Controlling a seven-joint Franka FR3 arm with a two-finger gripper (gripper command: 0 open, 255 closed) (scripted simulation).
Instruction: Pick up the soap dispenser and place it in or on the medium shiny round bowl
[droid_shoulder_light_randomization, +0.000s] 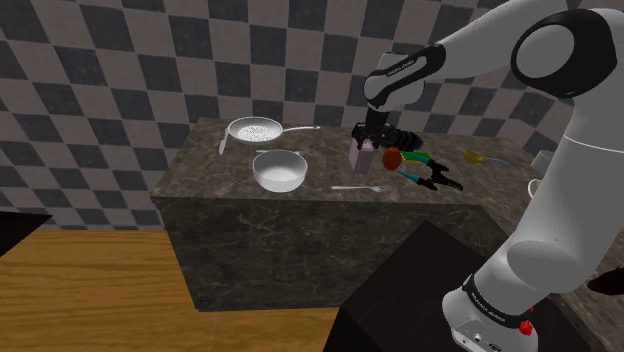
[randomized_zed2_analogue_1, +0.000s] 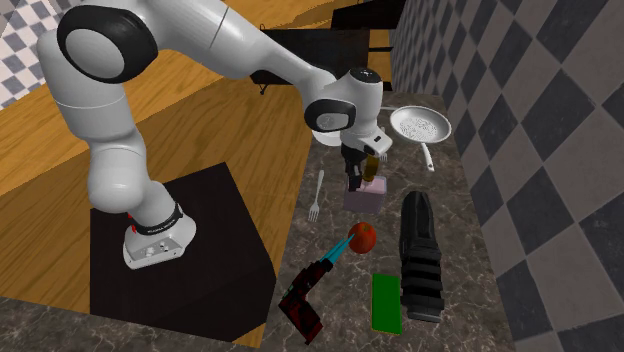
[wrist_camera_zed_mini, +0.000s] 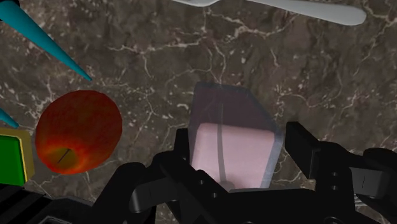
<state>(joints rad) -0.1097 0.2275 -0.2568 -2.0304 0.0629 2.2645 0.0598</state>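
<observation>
My end effector (wrist_camera_zed_mini: 242, 136), wide, straddles the dispenser (wrist_camera_zed_mini: 230, 118) on the table (wrist_camera_zed_mini: 153, 60), so closing should clasp it; bowl (droid_shoulder_light_randomization: 279, 172) near.

The glossy white arm (droid_shoulder_light_randomization: 590, 170) of rounded segments has dark grey rings at its joints, a dark band with small white lettering and a small red mark near its foot, faint lettering on the wrist link, and a blocky all-black two-finger pincer (wrist_camera_zed_mini: 238, 159).
</observation>
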